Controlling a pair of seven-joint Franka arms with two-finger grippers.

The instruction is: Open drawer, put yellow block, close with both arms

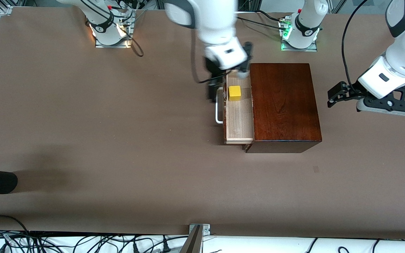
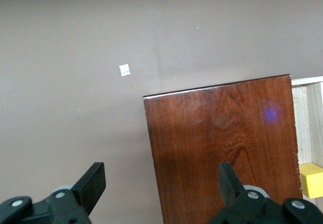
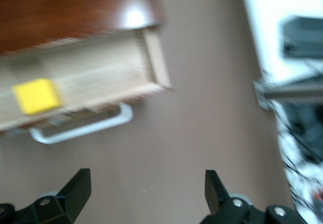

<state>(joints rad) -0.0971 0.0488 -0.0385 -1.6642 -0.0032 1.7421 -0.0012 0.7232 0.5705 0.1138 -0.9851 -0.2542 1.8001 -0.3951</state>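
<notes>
Yellow block [image 1: 234,93] sits in the open drawer [image 1: 239,119]. My right gripper [image 1: 220,82] gapes empty at upper centre, my left gripper [image 1: 339,95] open, empty, waiting; now push the handle [image 1: 218,109] squarely.

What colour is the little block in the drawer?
Bright yellow block, in the pale drawer; clearest in the front view.

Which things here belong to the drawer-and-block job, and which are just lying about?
Job:
- drawer, pulled out of the wooden box
- yellow block, in the drawer
- right gripper, open beside the drawer handle
- left gripper, open

Lying about:
- cables at the table edge
</notes>
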